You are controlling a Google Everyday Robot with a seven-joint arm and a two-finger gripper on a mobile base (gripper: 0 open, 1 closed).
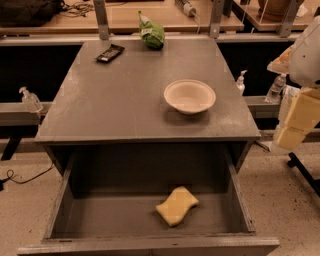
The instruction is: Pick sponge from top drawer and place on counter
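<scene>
The pale yellow sponge (177,205) lies flat on the floor of the pulled-out top drawer (60,210), right of its middle and near the front. The dark grey counter (120,95) is above and behind the drawer. My gripper (296,122) hangs at the right edge of the view, beyond the counter's right side, above floor level and well apart from the sponge. It holds nothing that I can see.
A cream round bowl (190,96) stands on the counter's right half. A green bag (152,33) and a black flat packet (110,53) lie at the counter's back. Bottles (30,100) (275,88) stand on side ledges. Light wooden benches (150,15) run behind.
</scene>
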